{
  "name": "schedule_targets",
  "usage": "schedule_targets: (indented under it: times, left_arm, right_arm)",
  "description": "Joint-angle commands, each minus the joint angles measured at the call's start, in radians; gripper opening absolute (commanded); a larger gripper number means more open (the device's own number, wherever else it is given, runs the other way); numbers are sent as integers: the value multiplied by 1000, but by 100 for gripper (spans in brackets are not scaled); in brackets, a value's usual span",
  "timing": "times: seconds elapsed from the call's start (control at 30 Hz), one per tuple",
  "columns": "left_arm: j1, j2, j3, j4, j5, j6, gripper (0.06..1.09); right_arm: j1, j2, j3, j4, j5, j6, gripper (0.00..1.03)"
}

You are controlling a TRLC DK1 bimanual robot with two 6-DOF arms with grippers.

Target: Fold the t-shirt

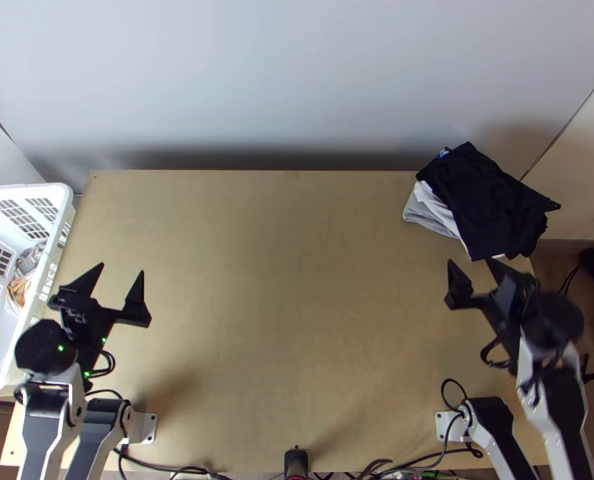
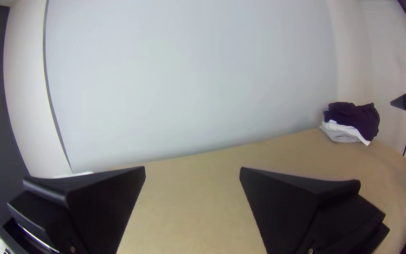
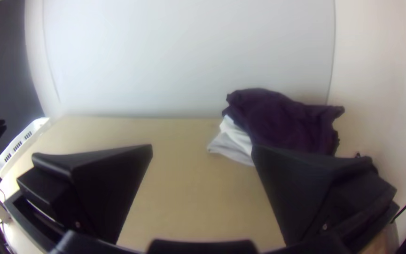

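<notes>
Over the table's left part, my left gripper (image 1: 122, 286) stands open, nothing between its fingers; the left wrist view shows the same gripper (image 2: 192, 174) with its fingers wide apart. My right gripper (image 1: 475, 266) is open just in front of a pile of clothes at the table's far right corner; in the right wrist view this gripper (image 3: 202, 150) holds nothing. A dark garment (image 1: 489, 196) lies bunched on top of the pile, over white and grey cloth (image 1: 429, 210). Which piece is the t-shirt, I cannot tell.
A white plastic basket (image 1: 47, 276) with some crumpled cloth (image 1: 26, 268) inside stands at the left edge. The wooden table (image 1: 289, 280) lies bare between the arms. A wall rises behind it, and cables run along the near edge.
</notes>
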State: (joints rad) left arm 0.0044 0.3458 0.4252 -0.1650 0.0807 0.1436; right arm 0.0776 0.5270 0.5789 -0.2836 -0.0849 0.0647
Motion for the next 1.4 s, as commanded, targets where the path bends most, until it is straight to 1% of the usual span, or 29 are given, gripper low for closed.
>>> schedule_targets:
  times: [0.0,0.1,0.23,0.33,0.4,0.47,0.57,0.63,0.8,0.93,1.07,1.37]
  left_arm:
    - [40,-159,-163,91,-1,11,104]
    - [40,-179,-215,130,-1,7,104]
    - [42,-208,-270,171,-4,-9,104]
    - [40,-241,-312,171,-4,-22,104]
    - [42,-274,-339,159,-6,-32,104]
    - [45,-300,-347,111,-10,-32,104]
    - [69,-317,-350,67,-10,-85,104]
    - [89,-334,-350,45,-10,-116,104]
    - [115,-346,-348,-5,-10,-122,104]
    - [118,-347,-348,-48,-10,-124,104]
    - [120,-338,-350,-51,-12,-136,104]
    - [120,-346,-348,-48,-12,-134,104]
  right_arm:
    - [10,-279,-281,167,68,-94,98]
    - [10,-311,-332,207,68,-114,98]
    - [2,-375,-410,290,73,-115,98]
    - [2,-461,-468,334,105,-115,98]
    - [2,-512,-478,296,108,-114,98]
    - [2,-509,-478,277,108,-117,98]
    - [-1,-512,-479,241,109,-128,98]
    - [-2,-522,-479,189,109,-131,98]
    - [-6,-527,-481,55,108,-131,98]
    - [-33,-525,-481,55,108,-120,98]
    - [-22,-527,-482,54,108,-100,98]
    - [-21,-527,-482,54,108,-100,98]
